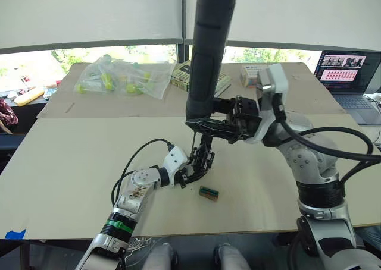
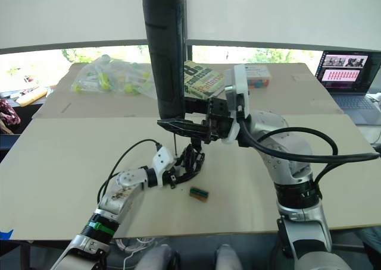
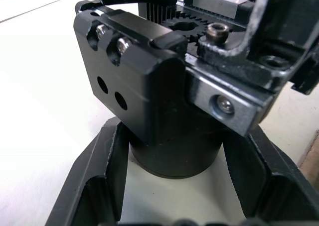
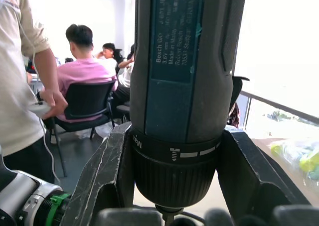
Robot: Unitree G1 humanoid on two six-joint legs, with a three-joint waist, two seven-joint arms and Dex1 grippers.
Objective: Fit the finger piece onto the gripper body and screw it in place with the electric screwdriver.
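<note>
The electric screwdriver [image 1: 208, 50] is held upright at the upper centre of the left eye view, clamped near its lower end between the fingers of the right gripper [image 1: 205, 125]. In the right wrist view the screwdriver's collar is seen squeezed between the two black fingers [image 4: 107, 181], with its dark body just above them. The thin metal bit [image 1: 194, 144] points straight down toward the gripper body [image 1: 203, 158], which stands on the table [image 1: 71, 181] just below the centre of the frame.

The gripper body is grasped by the left gripper [image 1: 191, 173], reaching in from the lower left. In the left wrist view the round base of the body [image 3: 174, 151] is seen between that gripper's two fingers [image 3: 94, 181], pressed close on both sides, with a black block bearing two screws [image 3: 112, 39] at its top and a gear behind it. Whether the finger piece is already mounted cannot be told.

A small green-and-black block [image 1: 209, 192] lies on the table just right of and below the left gripper, apart from it. At the upper left of the frame a clear bag of yellow-green items [image 1: 122, 77] is seen, a book [image 1: 184, 77] at the upper centre behind the screwdriver, and an open laptop [image 1: 348, 74] at the upper right. People [image 4: 82, 61] are seated in the background of the right wrist view.
</note>
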